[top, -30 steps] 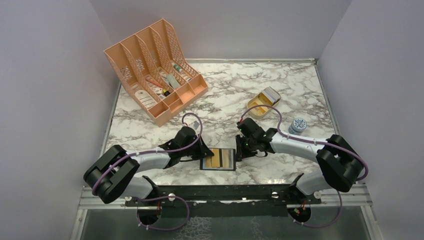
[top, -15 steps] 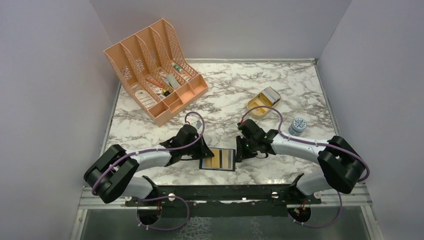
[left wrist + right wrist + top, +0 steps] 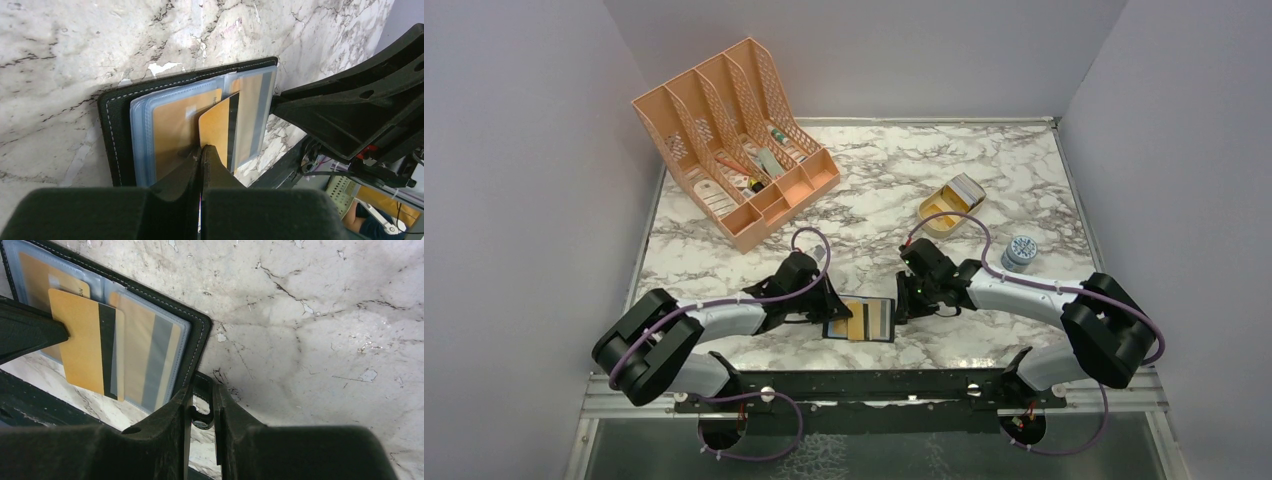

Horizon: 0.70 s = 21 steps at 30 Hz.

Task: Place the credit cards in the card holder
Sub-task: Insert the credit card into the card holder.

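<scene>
Credit card (image 3: 216, 131) edge hidden inside the clamped left claw (image 3: 201, 150)

The black leather-like folding card holder (image 3: 860, 320) lies opened flat on the white marble-patterned table (image 3: 864, 200), close to its near edge and midway between the two arms. The left gripper (image 3: 829, 306) sits at the card holder's left side, closed on a tan-orange plastic card (image 3: 216, 132) that lies over the middle fold. The right gripper (image 3: 902, 308) sits at its right edge, pinching the snap tab. Other cards (image 3: 145, 355) sit in the sleeves of both halves. A peach plastic desk organiser (image 3: 734, 140) stands at the far left. A gold oval metal tin (image 3: 951, 208) lies farther back, right of centre. A small round grey-blue capped jar (image 3: 1021, 252) stands to its right and nearer, just beyond the right arm.
</scene>
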{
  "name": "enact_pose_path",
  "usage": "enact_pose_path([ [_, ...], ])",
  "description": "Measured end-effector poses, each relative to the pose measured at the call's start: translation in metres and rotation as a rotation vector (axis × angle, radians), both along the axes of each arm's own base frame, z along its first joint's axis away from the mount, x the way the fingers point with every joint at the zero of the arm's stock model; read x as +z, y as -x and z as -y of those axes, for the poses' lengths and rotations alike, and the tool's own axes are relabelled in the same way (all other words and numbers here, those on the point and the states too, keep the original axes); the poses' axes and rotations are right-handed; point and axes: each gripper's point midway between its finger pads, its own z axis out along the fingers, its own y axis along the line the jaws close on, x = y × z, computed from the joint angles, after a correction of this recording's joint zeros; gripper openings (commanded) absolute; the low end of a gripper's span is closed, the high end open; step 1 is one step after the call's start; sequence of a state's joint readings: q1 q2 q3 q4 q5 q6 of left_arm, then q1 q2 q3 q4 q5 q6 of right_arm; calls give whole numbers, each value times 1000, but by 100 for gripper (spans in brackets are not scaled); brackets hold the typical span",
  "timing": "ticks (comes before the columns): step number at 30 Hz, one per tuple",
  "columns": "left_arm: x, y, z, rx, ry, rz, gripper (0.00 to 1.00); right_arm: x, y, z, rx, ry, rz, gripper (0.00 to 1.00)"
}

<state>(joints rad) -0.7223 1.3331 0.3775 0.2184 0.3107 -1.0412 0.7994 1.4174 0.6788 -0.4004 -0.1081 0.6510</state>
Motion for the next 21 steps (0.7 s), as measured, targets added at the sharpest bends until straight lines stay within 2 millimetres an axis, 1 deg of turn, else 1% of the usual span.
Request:
enact_pose_path([
  [11,-2,-3,14,-29,19,2,0,-2,0,0,-2,-5,0,18],
  [21,-3,-5,16,-8,13,8,0,-2,0,0,-6,-6,-1,17],
])
